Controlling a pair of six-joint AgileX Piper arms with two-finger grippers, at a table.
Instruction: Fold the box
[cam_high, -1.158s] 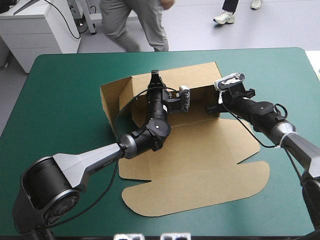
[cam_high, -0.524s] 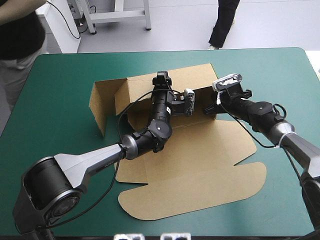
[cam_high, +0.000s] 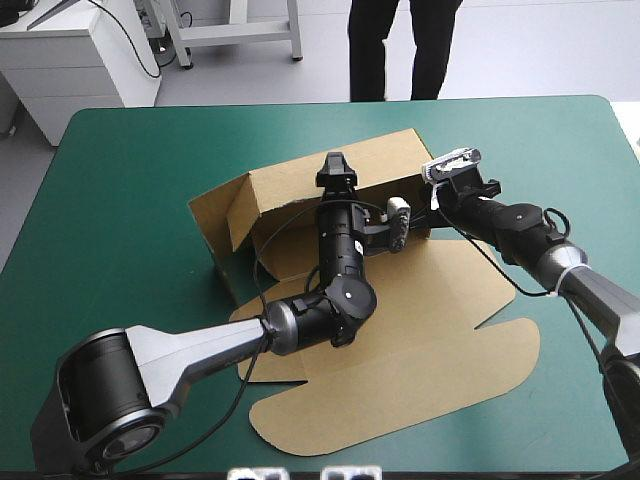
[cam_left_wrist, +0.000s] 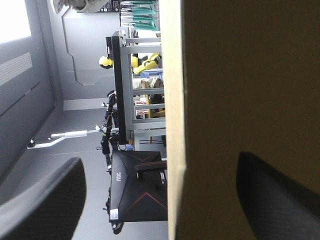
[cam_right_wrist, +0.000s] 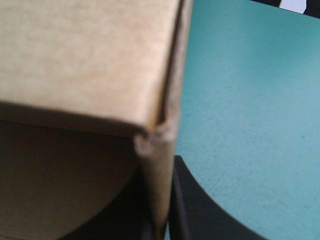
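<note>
The teal-green table (cam_high: 120, 170) carries the brown box (cam_high: 440, 330), its lid flat, far walls raised.

Two matching robot arms. The left arm (cam_high: 195, 345) has a large black round base joint, a smooth silver-grey tapering link, then glossy black cylindrical segments. The right arm (cam_high: 592, 290) carries a white band (cam_high: 568, 264). The left gripper (cam_left_wrist: 160, 165) has broad black fingers (cam_left_wrist: 45, 205), fin-curved and finely woven.
</note>
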